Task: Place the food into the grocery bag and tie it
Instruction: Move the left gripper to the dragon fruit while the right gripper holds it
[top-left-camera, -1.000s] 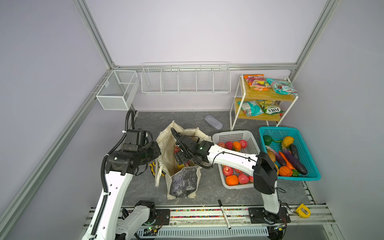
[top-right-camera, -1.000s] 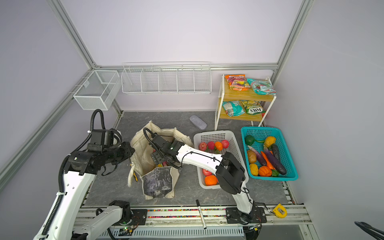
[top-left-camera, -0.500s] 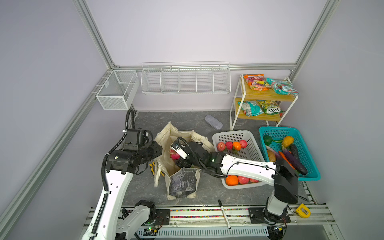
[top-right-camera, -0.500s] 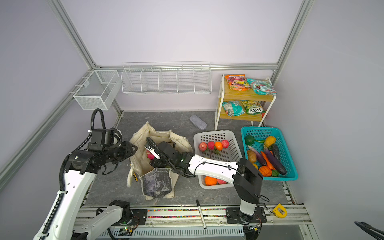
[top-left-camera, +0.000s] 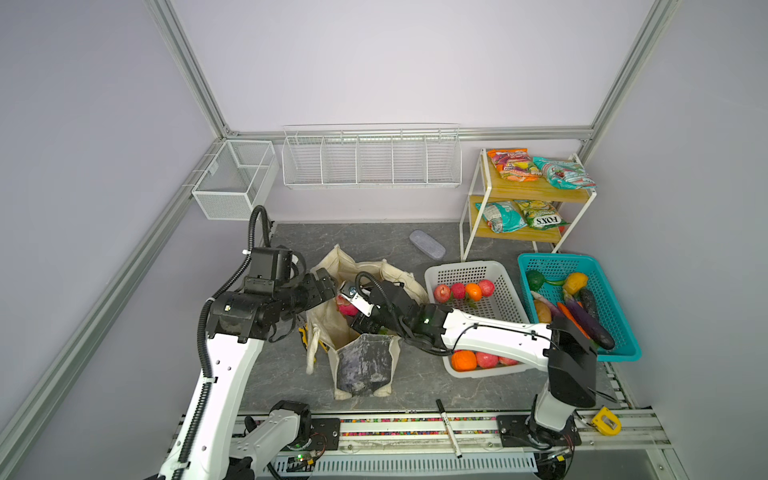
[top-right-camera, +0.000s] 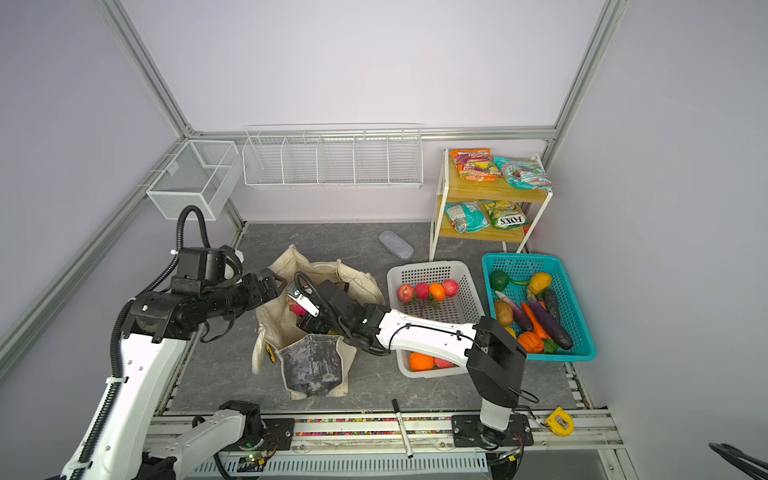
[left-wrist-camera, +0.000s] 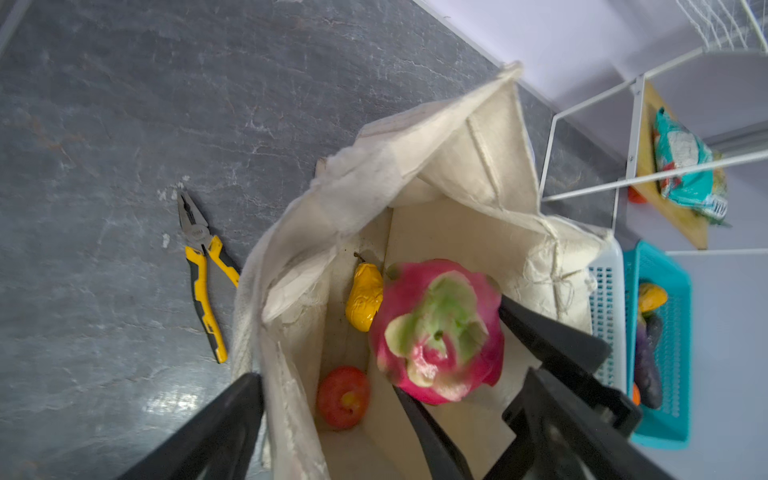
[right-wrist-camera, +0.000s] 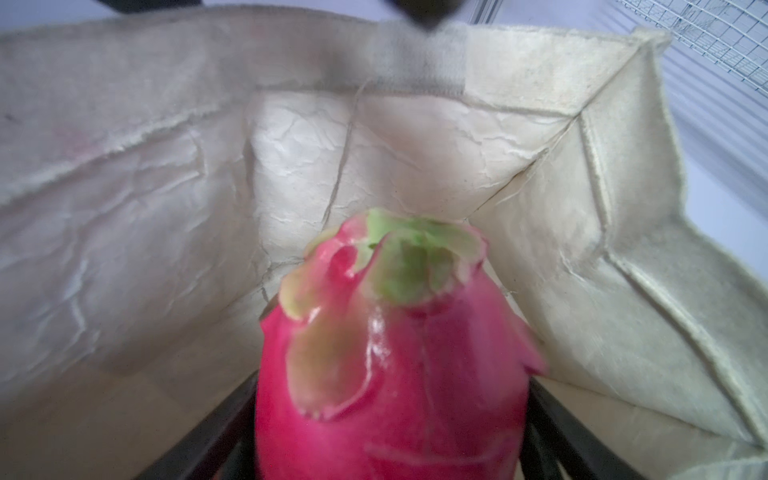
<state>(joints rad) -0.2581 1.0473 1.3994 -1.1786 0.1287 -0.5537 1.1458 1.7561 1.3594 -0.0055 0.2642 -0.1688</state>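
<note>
Overhead view of a small test cell with pale lilac walls and aluminium corner posts. Its floor is a dark grey, slate-patterned tabletop (top-left-camera: 374, 235).

At the centre stands the grocery bag (top-left-camera: 345, 264), a cream canvas tote with a marbled grey panel facing 6 o'clock and its mouth gaping upward. The left gripper (top-left-camera: 328, 286) reaches in from 9 o'clock, jaws spread wide and straddling the bag's wall without pinching it. The right gripper (right-wrist-camera: 390, 432) comes from 3 o'clock, clamped around a pink dragon fruit (left-wrist-camera: 436, 332) held in the bag's open mouth. On the bag's bottom lie a yellow pear (left-wrist-camera: 365, 297) and a red apple (left-wrist-camera: 343, 397).

Yellow-handled pliers (left-wrist-camera: 203, 274) lie on the tabletop just beside the bag at 9 o'clock. At 3 o'clock sits a white perforated basket (top-left-camera: 461, 266) of toy fruit (top-left-camera: 465, 291), and beyond it a teal basket (top-left-camera: 557, 261) of toy vegetables (top-left-camera: 582, 307). A grey oblong case (top-left-camera: 427, 244) lies at 1 o'clock.

At 2 o'clock a two-tier wooden shelf (top-left-camera: 519, 192) holds snack packets (top-left-camera: 513, 164). A white wire rack (top-left-camera: 370, 158) hangs on the back wall at 12 o'clock, and a mesh bin (top-left-camera: 232, 178) at 10 o'clock. Along the front edge at 6 o'clock, a metal rail (top-left-camera: 395, 440) carries a black marker (top-left-camera: 448, 428) and, at 4 o'clock, a yellow tape measure (top-left-camera: 606, 421).
</note>
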